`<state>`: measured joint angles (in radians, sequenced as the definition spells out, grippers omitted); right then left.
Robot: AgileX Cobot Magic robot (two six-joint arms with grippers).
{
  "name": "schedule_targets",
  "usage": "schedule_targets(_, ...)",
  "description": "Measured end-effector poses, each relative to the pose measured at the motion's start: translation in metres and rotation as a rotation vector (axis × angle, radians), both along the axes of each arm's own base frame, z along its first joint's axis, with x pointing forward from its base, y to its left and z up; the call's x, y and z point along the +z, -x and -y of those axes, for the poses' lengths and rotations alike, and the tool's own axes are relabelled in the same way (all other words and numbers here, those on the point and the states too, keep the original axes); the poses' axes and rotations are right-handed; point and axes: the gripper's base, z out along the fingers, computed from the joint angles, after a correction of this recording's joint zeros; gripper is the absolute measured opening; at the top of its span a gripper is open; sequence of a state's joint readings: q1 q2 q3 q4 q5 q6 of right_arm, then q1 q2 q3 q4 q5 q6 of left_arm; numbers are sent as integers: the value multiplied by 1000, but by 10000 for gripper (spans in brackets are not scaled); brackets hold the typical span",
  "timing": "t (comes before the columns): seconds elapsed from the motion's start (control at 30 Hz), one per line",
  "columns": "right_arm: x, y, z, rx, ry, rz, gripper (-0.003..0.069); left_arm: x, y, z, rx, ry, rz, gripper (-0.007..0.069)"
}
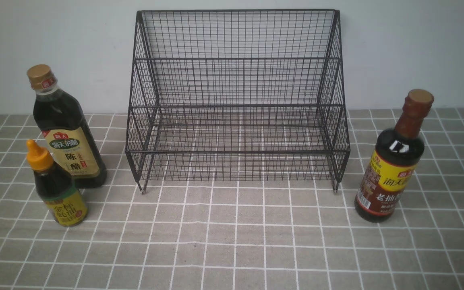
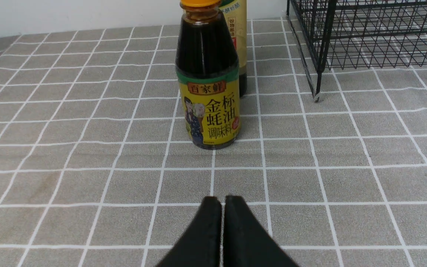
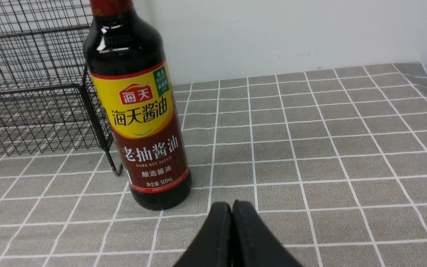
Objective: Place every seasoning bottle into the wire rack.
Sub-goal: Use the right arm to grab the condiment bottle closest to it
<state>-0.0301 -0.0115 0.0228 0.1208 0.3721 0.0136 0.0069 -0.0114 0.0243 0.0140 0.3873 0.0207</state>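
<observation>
Mesh of thin black wire makes up the stepped, two-tier wire rack (image 1: 238,106) you see at the back, standing on short feet on the gray checked tablecloth (image 1: 232,241). Left of it stand the tall gold-capped bottle (image 1: 67,133) and, just in front, the small orange-nozzled bottle (image 1: 56,189), both glossy and dark. The brown-necked bottle (image 1: 391,165) stands upright on the rack's right. Your left gripper (image 2: 222,200) and right gripper (image 3: 231,205) have their black fingers pressed together, holding nothing, each facing a bottle.
</observation>
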Motion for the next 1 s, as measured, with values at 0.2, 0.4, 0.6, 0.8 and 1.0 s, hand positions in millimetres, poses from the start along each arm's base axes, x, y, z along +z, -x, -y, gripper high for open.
schedule_targets(0.2, 0, 0, 0, 0, 0, 0, -15, 0, 0, 0, 0, 0, 0, -7)
schedule_targets(0.4, 0, 0, 0, 0, 0, 0, -15, 0, 0, 0, 0, 0, 0, -7)
schedule_targets(0.6, 0, 0, 0, 0, 0, 0, -15, 0, 0, 0, 0, 0, 0, -7)
schedule_targets(0.8, 0, 0, 0, 1, -13, 3, -15, 0, 0, 0, 0, 0, 0, -7)
schedule_targets(1.0, 18, -2, 0, -45, -512, 213, -15, 0, 0, 0, 0, 0, 0, -7)
